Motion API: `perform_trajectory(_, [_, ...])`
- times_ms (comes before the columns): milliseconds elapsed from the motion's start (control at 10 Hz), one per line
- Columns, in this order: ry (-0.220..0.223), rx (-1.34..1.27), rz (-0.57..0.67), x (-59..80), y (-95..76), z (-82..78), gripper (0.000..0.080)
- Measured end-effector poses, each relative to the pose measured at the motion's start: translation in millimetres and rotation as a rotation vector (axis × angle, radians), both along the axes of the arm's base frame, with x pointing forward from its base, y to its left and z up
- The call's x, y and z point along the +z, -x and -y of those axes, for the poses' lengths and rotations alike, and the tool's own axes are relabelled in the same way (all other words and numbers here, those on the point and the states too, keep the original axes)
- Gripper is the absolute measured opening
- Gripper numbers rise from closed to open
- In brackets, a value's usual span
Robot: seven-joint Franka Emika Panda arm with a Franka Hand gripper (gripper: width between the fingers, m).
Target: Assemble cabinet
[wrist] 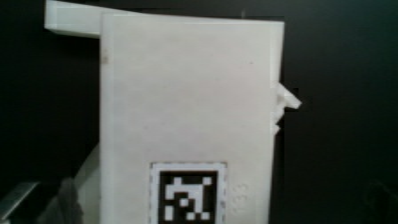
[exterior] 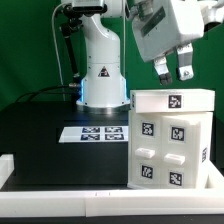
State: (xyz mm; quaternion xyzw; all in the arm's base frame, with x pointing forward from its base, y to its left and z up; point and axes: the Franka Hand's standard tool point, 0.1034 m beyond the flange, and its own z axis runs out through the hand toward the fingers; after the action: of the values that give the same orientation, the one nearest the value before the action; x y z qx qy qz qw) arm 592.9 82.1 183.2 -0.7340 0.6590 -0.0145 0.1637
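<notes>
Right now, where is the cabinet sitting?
The cabinet stands on the black table at the exterior view's right, just right of the marker board, with the gripper above it.

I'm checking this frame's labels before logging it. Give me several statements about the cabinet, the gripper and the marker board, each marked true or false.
1. The gripper hangs above the cabinet without holding it. True.
2. The cabinet lies flat on its side at the exterior view's left. False: it stands at the exterior view's right.
3. The marker board lies flat on the black table, apart from the cabinet. True.
4. The marker board rests on top of the cabinet. False: it lies on the table in front of the robot base.
5. The cabinet carries black-and-white marker tags. True.
</notes>
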Motion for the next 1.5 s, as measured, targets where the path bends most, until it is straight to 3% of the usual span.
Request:
perform_trajectory(200, [0.009, 0.047, 0.010, -0.9, 0.5, -0.5, 0.0797])
perform_trajectory(600, [0.126, 0.525, 0.079, 3.5, -6.8, -6.1, 0.0797])
perform_trajectory(1200, [0.224, 0.951, 0.170, 2.7, -5.8, -7.4, 0.0797])
perform_trajectory(1400, [0.332, 1.272, 0.216, 2.6, -6.7, -4.7, 0.0797])
perform_trajectory(1500, [0.349, 1.357, 0.233, 2.2, -6.4, -4.9, 0.0797])
